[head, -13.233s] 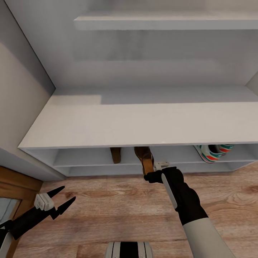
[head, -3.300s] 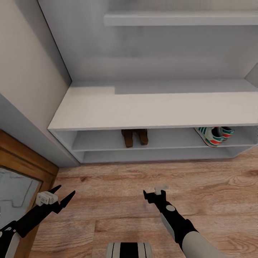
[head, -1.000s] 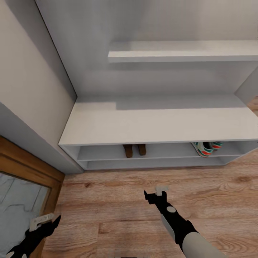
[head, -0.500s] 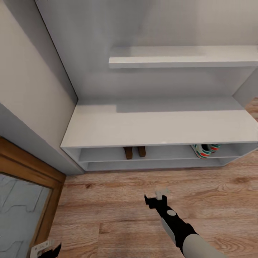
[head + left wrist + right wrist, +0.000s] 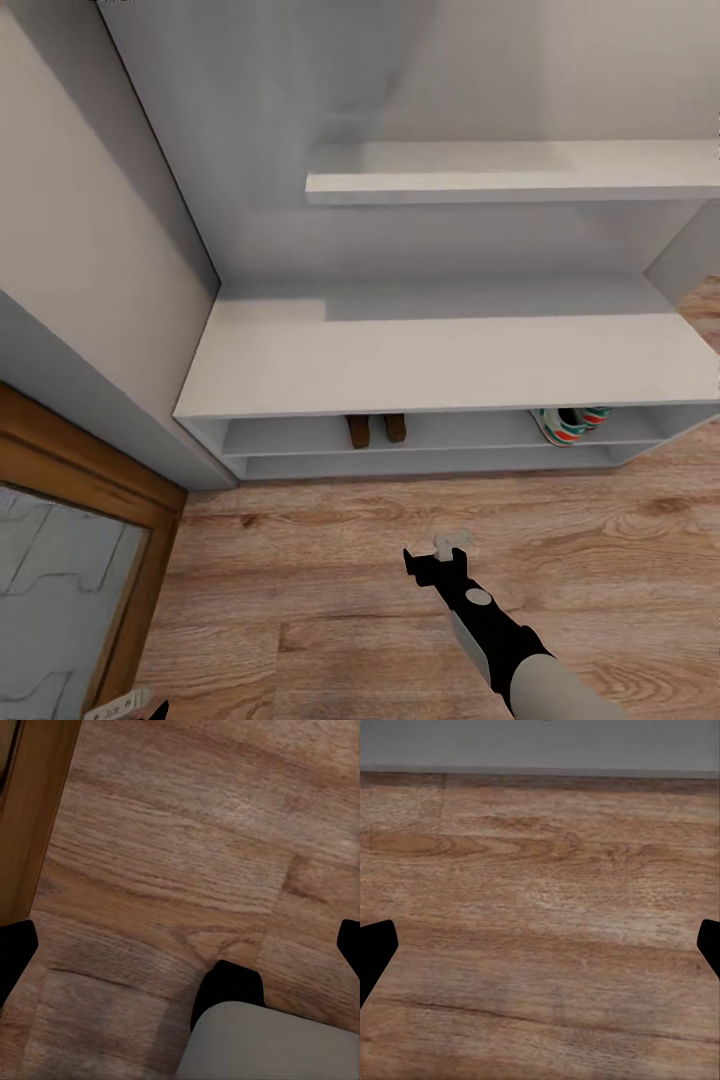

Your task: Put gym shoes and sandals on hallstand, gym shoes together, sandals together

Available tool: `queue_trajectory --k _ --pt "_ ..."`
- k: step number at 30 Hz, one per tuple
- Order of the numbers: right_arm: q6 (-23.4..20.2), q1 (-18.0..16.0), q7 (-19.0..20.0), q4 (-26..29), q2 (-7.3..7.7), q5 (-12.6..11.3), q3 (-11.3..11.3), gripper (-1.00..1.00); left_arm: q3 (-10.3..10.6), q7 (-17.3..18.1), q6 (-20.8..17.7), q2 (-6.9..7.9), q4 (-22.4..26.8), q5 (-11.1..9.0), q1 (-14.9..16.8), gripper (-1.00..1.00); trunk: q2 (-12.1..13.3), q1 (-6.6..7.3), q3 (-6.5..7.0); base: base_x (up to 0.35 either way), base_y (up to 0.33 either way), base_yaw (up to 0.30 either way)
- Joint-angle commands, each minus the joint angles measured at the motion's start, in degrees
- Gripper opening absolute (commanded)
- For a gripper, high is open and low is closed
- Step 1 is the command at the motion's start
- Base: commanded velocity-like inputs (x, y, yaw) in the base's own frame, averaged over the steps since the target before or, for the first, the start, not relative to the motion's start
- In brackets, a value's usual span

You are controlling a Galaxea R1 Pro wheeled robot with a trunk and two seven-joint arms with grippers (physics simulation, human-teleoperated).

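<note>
— Left gripper (image 5: 180, 945)?
— Spread wide over bare corridor floor (image 5: 172, 847), black fingertips (image 5: 16, 949) at opposite margins of the wrist picture, nothing between. Barely peeking in at the head view's lower left corner (image 5: 125, 706), beside a brown wooden frame (image 5: 90, 480).

— And the right gripper (image 5: 540, 945)?
— Likewise parted and empty, tips (image 5: 375, 945) far apart above the planks, pale base of the hallstand (image 5: 540, 746) ahead. Seen from the head as a black forearm stretched forward and slightly leftward from a grey sleeve, wrist end (image 5: 437, 563) low over the floor, well short of the rack.

— Sandals (image 5: 376, 428)?
— On the upper open shelf of the hallstand (image 5: 440, 360), left of its middle. Side by side, with a clear gap between them, heels toward the front edge.

— Gym shoes (image 5: 568, 421)?
— Same shelf, near its right end. Snug against each other, green stripes and red-orange patches facing out. Well apart from the brown pair.

— Anything else on the unit?
— Flat top bare and pale; lower shelf in shadow, hard to read. Higher up, a white wall shelf (image 5: 510, 170).
</note>
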State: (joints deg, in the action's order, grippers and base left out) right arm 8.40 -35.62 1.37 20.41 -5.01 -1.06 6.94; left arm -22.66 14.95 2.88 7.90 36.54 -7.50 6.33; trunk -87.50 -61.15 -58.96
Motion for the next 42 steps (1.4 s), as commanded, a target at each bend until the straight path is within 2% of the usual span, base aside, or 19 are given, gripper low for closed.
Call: queue_trajectory --k 1,22,27,42 --pt "-0.02 0.01 0.01 -0.01 0.0 0.0 0.0 1.0 -0.01 0.0 0.13 0.0 -0.09 0.01 0.0 1.0 0.42 0.23 0.19 0.0 0.0 0.0" --pt "-0.04 0.02 0.01 -0.22 0.0 0.0 0.01 1.0 -0.26 -0.02 0.81 -0.02 -0.24 0.04 0.64 1.0 8.84 4.84 3.96 0.0 0.0 0.0" --pt "-0.05 0.02 0.01 -1.7 0.0 0.0 0.01 1.0 -0.28 -0.01 2.29 -0.04 -0.24 0.03 0.69 1.0 10.85 5.94 4.85 0.0 0.0 0.0" --pt "-0.05 0.02 0.03 -3.84 -0.06 0.04 0.11 1.0 -0.28 -0.01 2.82 -0.08 -0.24 -0.02 0.7 1.0 16.86 9.23 7.55 0.0 0.0 0.0"
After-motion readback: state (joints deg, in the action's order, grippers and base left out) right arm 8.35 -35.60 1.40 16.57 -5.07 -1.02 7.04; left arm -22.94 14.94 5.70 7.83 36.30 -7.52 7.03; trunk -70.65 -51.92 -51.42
